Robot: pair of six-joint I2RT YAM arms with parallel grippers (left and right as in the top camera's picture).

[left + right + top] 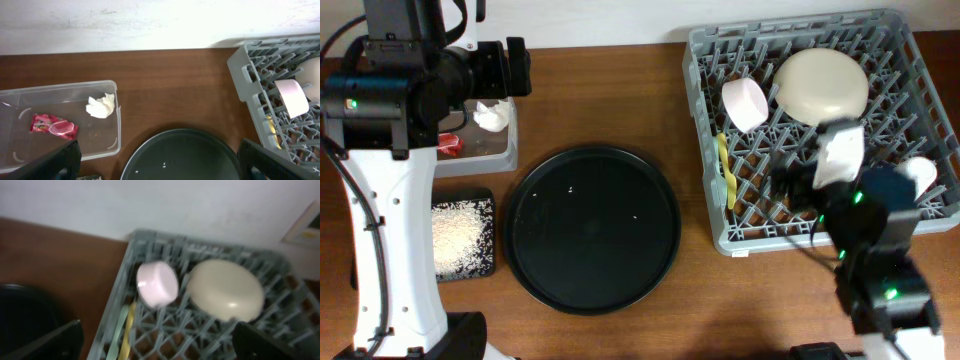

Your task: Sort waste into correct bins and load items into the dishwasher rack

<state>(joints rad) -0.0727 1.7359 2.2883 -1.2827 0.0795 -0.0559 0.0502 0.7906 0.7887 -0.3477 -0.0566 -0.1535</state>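
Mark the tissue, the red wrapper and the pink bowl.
tissue [101, 106], left wrist view, middle of the crumpled wad.
red wrapper [52, 126], left wrist view, centre of the foil.
pink bowl [157, 285], right wrist view, middle of its visible body.

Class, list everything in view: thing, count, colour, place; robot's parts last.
Grey plastic pegged rack: 1, grey, right.
Round cream plate: 1, cream, in rack.
Pinkish-white bowl: 1, pinkish-white, in rack.
Slim yellow utensil: 1, yellow, in rack.
Slim mint-green utensil: 1, mint, beside it.
White cup: 1, white, rack's right edge.
Large round black tray: 1, black, middle.
Clear rectangular plastic tub: 1, clear, left.
Crumpled white tissue: 1, white, in tub.
Shiny red snack wrapper: 1, red, in tub.
Shallow black rectangular tray: 1, black, left front.
Loose white rice grains: 1 heap, white, in it.
Left gripper, right gripper: 2, black, open.
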